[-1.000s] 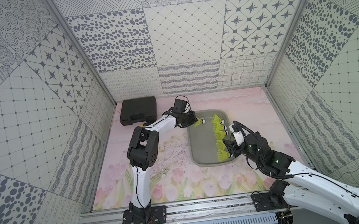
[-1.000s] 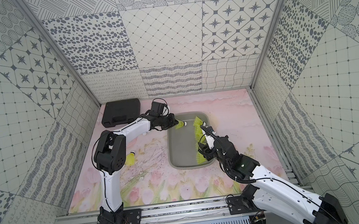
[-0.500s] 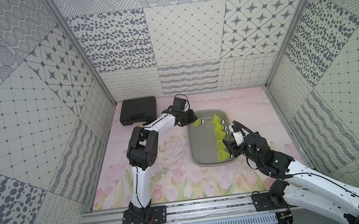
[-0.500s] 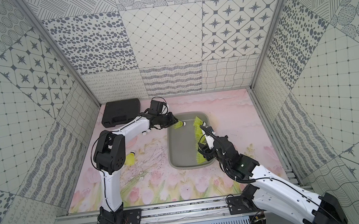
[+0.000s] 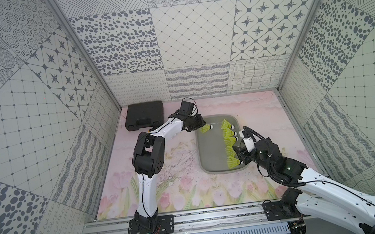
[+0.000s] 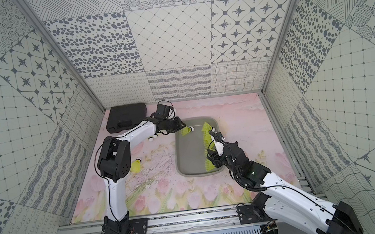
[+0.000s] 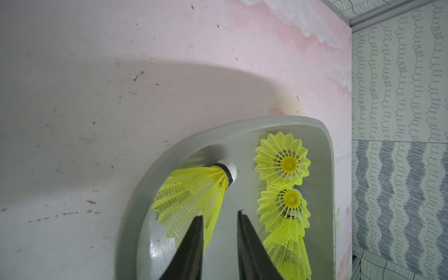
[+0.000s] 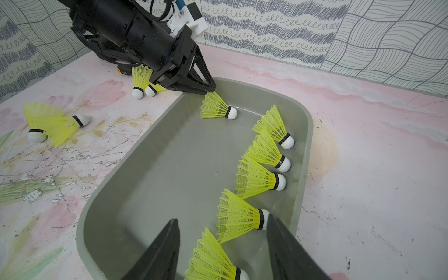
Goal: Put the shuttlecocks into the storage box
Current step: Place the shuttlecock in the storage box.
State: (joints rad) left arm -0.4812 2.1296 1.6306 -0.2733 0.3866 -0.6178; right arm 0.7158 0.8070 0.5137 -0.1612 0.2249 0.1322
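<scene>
The grey storage box [image 5: 210,148] lies mid-table. Several neon yellow shuttlecocks [image 5: 228,133] line its right wall. One more shuttlecock [image 5: 207,128] lies on its side in the far left corner, just past my left gripper [image 5: 200,123]. In the left wrist view that gripper [image 7: 219,215] is open, and the shuttlecock's skirt [image 7: 191,194] sits beside one finger, not clamped. My right gripper [image 8: 221,218] hangs open over the box's near end, above two lying shuttlecocks [image 8: 238,218]. Loose shuttlecocks lie on the mat left of the box [image 8: 55,123], and two more rest under the left arm [image 8: 141,80].
A black hard case [image 5: 145,115] sits at the back left corner. An orange-and-black screwdriver handle [image 8: 121,70] peeks out behind the left arm. Patterned walls close in the mat on three sides. One stray shuttlecock [image 6: 136,166] lies by the left arm's elbow.
My left gripper's jaws have parted and let go of the shuttlecock, which now lies in the box's far left corner. The right arm has not moved.
</scene>
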